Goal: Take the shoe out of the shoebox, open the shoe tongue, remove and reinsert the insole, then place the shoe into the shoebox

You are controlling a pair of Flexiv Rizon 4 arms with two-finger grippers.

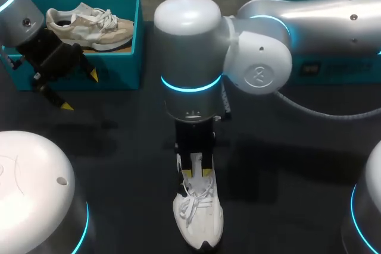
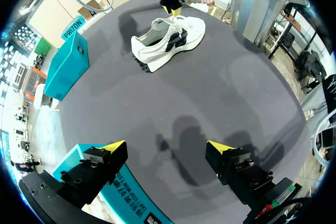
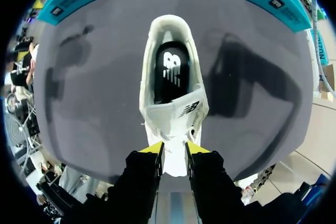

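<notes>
Right wrist view: right end effector (image 3: 174,149) clamps the tongue (image 3: 173,113) back so the insole (image 3: 170,72) lies exposed; left end effector (image 2: 168,147) hangs released beside the shoebox (image 1: 113,71)

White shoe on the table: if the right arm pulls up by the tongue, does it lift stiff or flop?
Likely flops: the tongue is a thin flap pinched between the right fingers, so the white shoe would probably hang and swing. Looks light, a soft fabric sneaker. It stands on its sole, so it is unlikely to roll.
</notes>
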